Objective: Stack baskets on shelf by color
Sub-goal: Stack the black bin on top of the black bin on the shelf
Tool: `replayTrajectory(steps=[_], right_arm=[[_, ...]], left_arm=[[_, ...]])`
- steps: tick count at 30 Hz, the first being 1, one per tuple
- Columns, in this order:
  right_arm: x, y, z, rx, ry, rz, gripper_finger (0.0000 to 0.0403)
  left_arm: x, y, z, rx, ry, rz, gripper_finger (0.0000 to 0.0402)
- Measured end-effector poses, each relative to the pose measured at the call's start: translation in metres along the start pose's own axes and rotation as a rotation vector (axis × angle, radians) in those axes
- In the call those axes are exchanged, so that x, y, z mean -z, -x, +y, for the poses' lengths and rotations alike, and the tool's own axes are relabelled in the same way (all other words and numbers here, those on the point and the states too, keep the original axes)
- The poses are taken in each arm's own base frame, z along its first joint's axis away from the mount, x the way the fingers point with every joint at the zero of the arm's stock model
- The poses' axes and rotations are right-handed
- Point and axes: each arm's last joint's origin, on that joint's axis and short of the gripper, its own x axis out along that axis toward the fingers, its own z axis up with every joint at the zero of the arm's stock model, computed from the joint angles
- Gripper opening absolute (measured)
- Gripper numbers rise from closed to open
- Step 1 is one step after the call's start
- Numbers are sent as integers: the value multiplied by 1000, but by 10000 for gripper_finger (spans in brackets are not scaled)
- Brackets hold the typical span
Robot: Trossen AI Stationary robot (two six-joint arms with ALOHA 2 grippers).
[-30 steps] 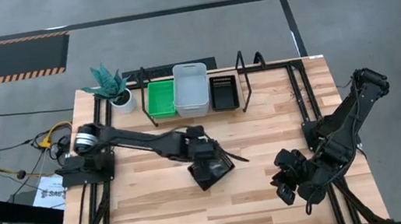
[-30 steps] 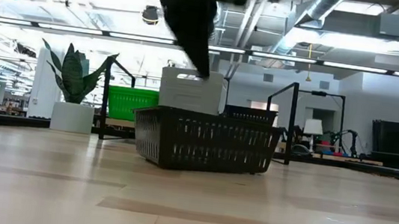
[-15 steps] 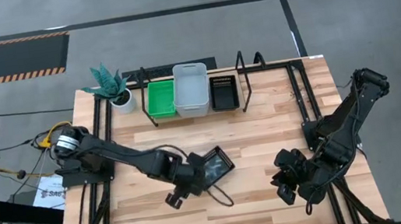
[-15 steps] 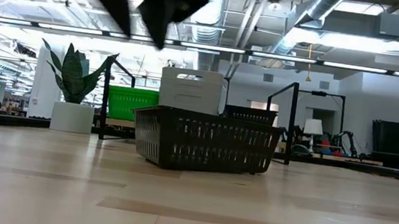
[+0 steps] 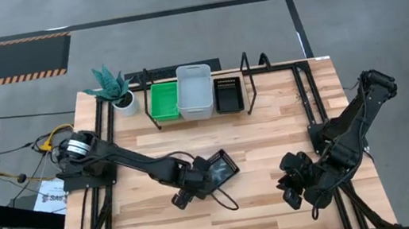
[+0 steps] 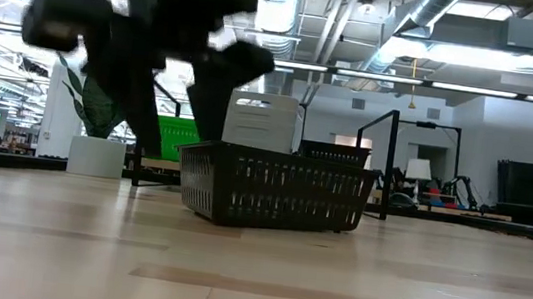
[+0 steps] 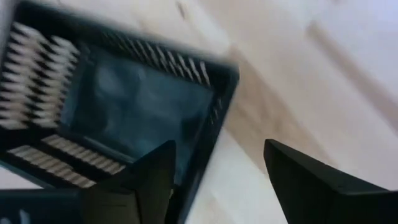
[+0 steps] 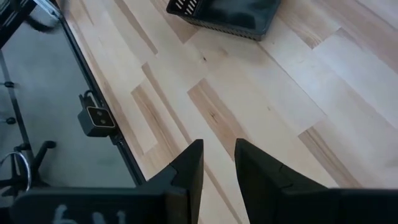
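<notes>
A black mesh-sided basket (image 5: 218,169) (image 6: 282,187) sits upright on its bottom in the middle of the table. My left gripper (image 5: 197,184) (image 7: 217,168) is open and points steeply down at its near left end. One finger stands over the basket's inside and the other over the bare wood outside its wall (image 7: 219,115). On the shelf (image 5: 247,84) at the far edge stand a green basket (image 5: 163,102), a white one (image 5: 195,92) and a black one (image 5: 227,93). My right gripper (image 5: 287,187) (image 8: 217,162) waits at the near right, open, with nothing between its fingers. My left gripper has its fingers on either side of the basket's end wall; I cannot tell whether either finger touches it.
A potted plant (image 5: 115,91) stands at the far left corner beside the shelf. A small grey camera (image 8: 96,118) is fixed at the table's edge. Bare wood lies along the near side and between the basket and the shelf.
My left gripper has left its place above the black basket, gone toward the table's near left, rolled its wrist, and come down at the basket's near left end. The basket has stayed where it was on the table.
</notes>
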Motion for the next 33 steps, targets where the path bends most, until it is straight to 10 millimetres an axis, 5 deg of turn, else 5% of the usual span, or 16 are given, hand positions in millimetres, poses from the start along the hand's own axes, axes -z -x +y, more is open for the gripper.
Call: replayTrajectory(steps=[7, 16, 19, 24, 33], right_arm=[[0, 0, 0, 3, 1, 2, 118], [0, 0, 0, 4, 1, 6, 118], [0, 0, -1, 5, 2, 6, 118], [0, 1, -1, 5, 10, 5, 118], [-5, 14, -10, 6, 48, 1, 118]], left_arm=[[8, -34, 4, -15, 8, 113, 198], [8, -37, 11, 11, 97, 108, 18], [1, -31, 18, 10, 167, 68, 8], [-18, -6, 40, -39, 275, -35, 1], [-50, 77, 110, -143, 402, -281, 0]])
